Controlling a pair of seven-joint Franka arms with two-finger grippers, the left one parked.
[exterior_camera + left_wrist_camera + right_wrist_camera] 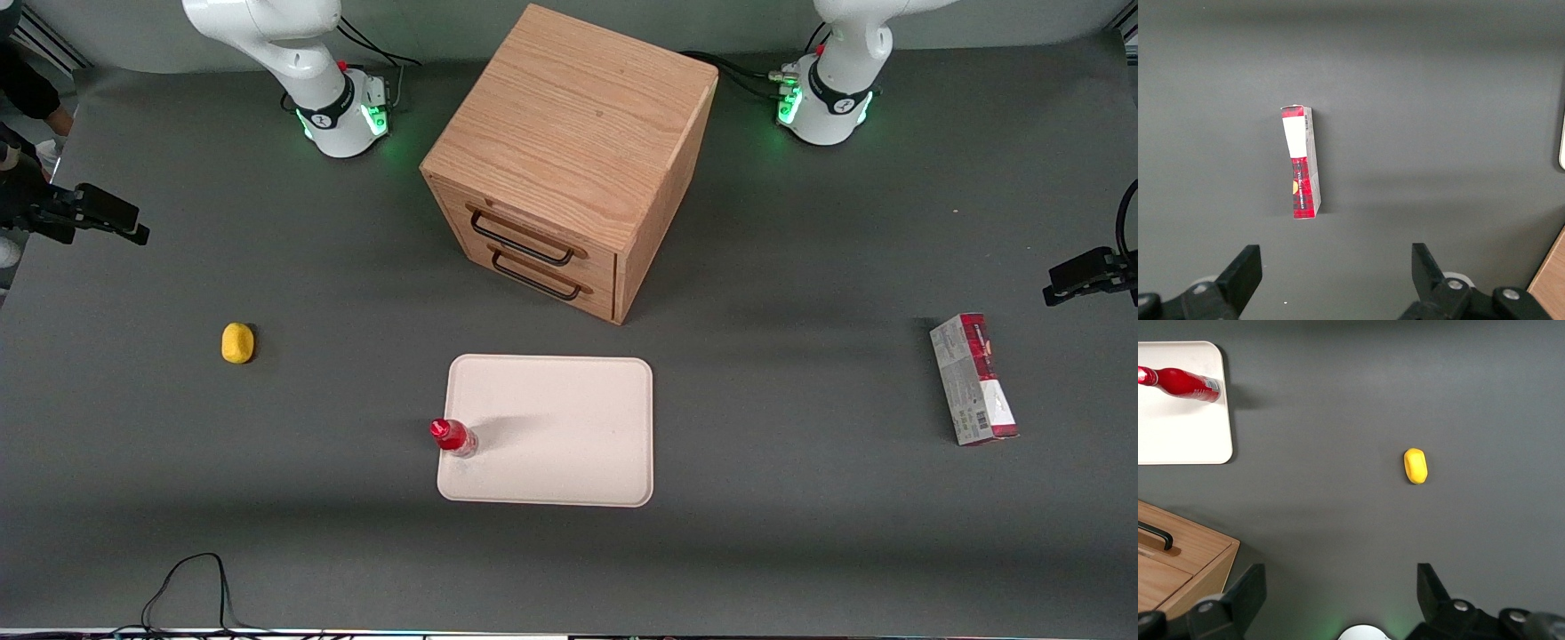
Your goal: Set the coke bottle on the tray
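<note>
The coke bottle (453, 437) (1181, 383), small and red with a red cap, stands upright on the tray (569, 444) (1178, 440), just inside the rim at the working arm's end. The tray is pale pinkish-beige and lies flat in front of the cabinet's drawers. My gripper (1339, 577) hangs high above the table close to the working arm's base, well apart from the bottle. Its fingers (1253, 583) are spread wide and open with nothing between them.
A wooden two-drawer cabinet (569, 133) (1178, 567) stands farther from the front camera than the tray. A small yellow lump (237, 343) (1415, 465) lies toward the working arm's end. A red-and-grey carton (973, 378) (1301, 163) lies toward the parked arm's end. A black cable (191, 587) loops at the table's near edge.
</note>
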